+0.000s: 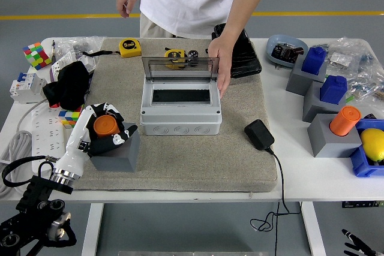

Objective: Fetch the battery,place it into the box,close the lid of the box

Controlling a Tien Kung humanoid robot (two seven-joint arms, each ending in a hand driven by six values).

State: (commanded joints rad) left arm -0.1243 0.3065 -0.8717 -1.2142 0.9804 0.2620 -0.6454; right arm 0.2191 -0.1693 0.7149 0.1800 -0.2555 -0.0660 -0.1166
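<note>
Left hand [101, 131] curled around orange cylindrical battery [105, 125], seated in grey block holder [117, 155] beneath palm. Advice: firm grip, lift straight up. Open grey plastic box [180, 112] right of hand.

Orange battery [106, 125], grey box [180, 115], beige mat [198, 154].

battery [106, 125] on block [115, 155] | box [180, 110] right | adapter [258, 134] further right

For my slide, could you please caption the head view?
Left hand closes around the orange battery on its grey stand while a person's hand holds the box lid open.
</note>
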